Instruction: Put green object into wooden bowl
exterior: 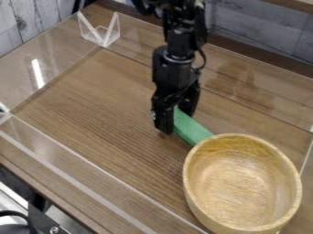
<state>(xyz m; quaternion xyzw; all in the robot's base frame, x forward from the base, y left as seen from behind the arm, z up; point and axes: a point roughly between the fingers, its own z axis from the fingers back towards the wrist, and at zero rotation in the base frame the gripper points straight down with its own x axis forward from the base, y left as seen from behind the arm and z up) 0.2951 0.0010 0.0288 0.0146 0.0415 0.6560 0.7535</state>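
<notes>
The green object (195, 131) is a small mint-green bar lying flat on the wooden table, just up and left of the wooden bowl (196, 187). The bar's lower right end nearly touches the bowl's rim. The bowl is big, round, light tan and has nothing in it. My black gripper (173, 115) points straight down over the bar's upper left end. It is open, with one finger on each side of that end, low near the table. That end of the bar is hidden behind the fingers. I cannot tell whether the fingers touch it.
Clear acrylic walls (73, 155) ring the brown wood-grain table (98, 101). A small clear folded stand (98, 30) sits at the back left corner. The bowl sits close to the front right wall.
</notes>
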